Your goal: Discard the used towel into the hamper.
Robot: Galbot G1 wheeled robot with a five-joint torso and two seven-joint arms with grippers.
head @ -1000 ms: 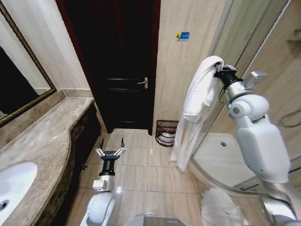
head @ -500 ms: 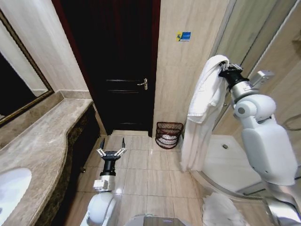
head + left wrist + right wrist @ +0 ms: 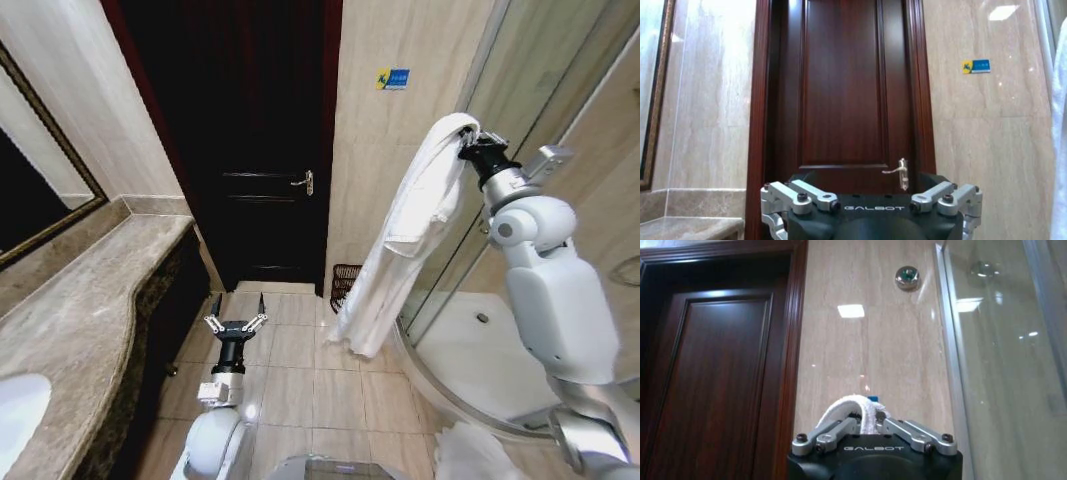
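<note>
My right gripper (image 3: 467, 142) is raised high near the shower glass and is shut on the top of a long white towel (image 3: 405, 235). The towel hangs down and slants left, its lower end just above the floor tiles. In the right wrist view the fingers (image 3: 830, 435) pinch a fold of the towel (image 3: 848, 407). The hamper (image 3: 341, 277), a dark wire basket, stands on the floor against the beige wall beside the door, mostly hidden behind the towel's lower end. My left gripper (image 3: 236, 318) is held low over the floor, open and holding nothing, pointing at the door (image 3: 853, 100).
A marble counter (image 3: 90, 320) with a sink (image 3: 15, 405) runs along the left, with a mirror (image 3: 30, 190) above it. The curved glass shower enclosure (image 3: 470, 350) takes up the right. A white cloth heap (image 3: 475, 452) lies at the bottom right. Bare floor tiles (image 3: 300, 350) stretch toward the dark door.
The picture has shifted a little with the camera. The towel's lower end has swung left and now covers most of the hamper. The left arm is unchanged.
</note>
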